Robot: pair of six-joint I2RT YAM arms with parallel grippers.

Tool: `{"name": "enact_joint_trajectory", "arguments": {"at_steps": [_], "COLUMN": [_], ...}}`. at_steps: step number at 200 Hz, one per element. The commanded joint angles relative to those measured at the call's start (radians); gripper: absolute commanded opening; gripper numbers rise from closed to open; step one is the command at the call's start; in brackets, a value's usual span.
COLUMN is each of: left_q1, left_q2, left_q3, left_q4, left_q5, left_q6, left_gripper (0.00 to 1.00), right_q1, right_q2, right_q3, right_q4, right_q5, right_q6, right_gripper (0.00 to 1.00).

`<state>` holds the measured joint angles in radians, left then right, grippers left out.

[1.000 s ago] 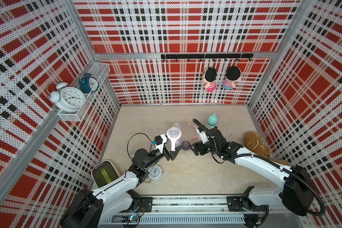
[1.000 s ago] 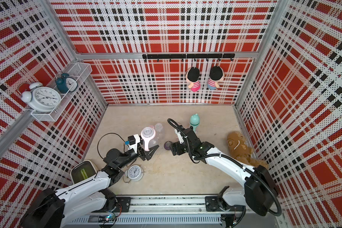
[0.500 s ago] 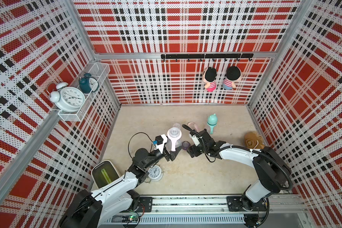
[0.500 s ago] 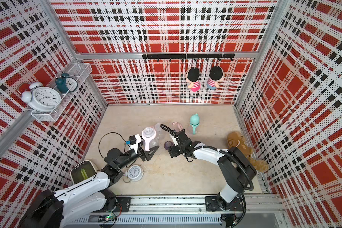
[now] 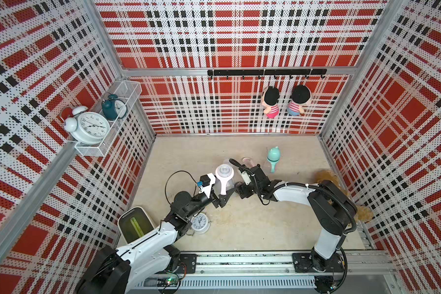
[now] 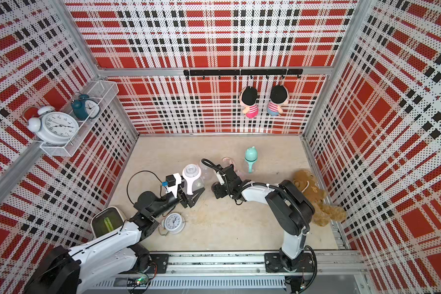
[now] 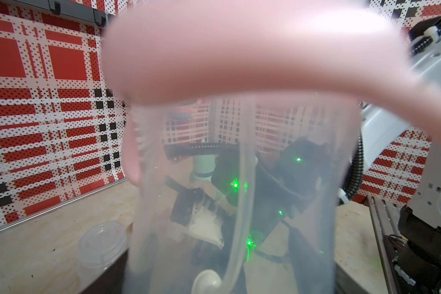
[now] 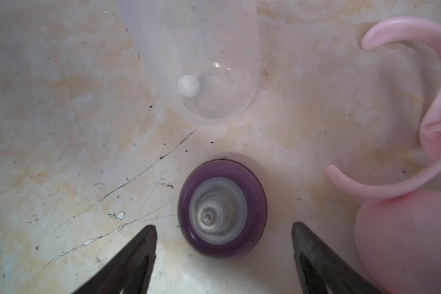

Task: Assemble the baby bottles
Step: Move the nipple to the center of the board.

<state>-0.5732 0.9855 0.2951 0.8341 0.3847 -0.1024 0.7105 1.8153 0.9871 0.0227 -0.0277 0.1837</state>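
Status: one of three looks done. Teal bottle [image 5: 273, 155] stands far and right of centre on the table [image 5: 252, 229], dome cap and handles on, apart from both arms.

Pink bottle [image 5: 224, 175] mid-table is partway there. Its handled ring is on the neck, but the mouth is open and has no collar. Left gripper [image 5: 223, 197] is clamped on it low down, mouth up.

Right gripper [image 8: 223, 227] hangs over the purple nipple collar [image 8: 222, 208], which lies on the table just right of the held bottle. Its jaws are apart, one on either side and not touching, so the collar is not yet picked.

Third set is all loose:
- Bare clear bottle [image 7: 102, 244] stands just beyond the held one.
- Pink handle ring [image 8: 438, 114] and pink dome cap [image 8: 405, 241] lie beside the collar.

Left to do, by my read: collar and cap on the held bottle, then the whole third one.
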Motion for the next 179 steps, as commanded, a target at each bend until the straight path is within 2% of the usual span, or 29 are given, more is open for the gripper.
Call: {"name": "enact_joint_trajectory", "arguments": {"at_steps": [1,77,100,135,179], "left_q1": [-0.005,-0.005,-0.007,-0.009,-0.011], "left_q2": [-0.009,0.002,0.003,-0.001,-0.003], "left_q3": [0.032,0.036,0.036,0.037,0.033], "left_q4": [0.014,0.013,0.013,0.013,0.013], "left_q5": [-0.003,-0.004,-0.006,-0.008,-0.010], "left_q6": [0.013,0.016,0.017,0.016,0.017], "left_gripper": [0.00,0.00,0.00,0.00,0.00], "right_q1": [-0.002,0.027,0.037,0.044,0.049], "right_q2": [0.042,0.135,0.146,0.126,0.061], "right_q3": [0.042,0.102,0.104,0.082,-0.001], "right_q4": [0.046,0.010,0.005,-0.021,-0.049], "right_q5": [0.022,0.070,0.070,0.081,0.075], "right_q6": [-0.008,-0.005,0.001,0.033,0.066], "right_gripper": [0.85,0.76,0.70,0.62,0.60]}}
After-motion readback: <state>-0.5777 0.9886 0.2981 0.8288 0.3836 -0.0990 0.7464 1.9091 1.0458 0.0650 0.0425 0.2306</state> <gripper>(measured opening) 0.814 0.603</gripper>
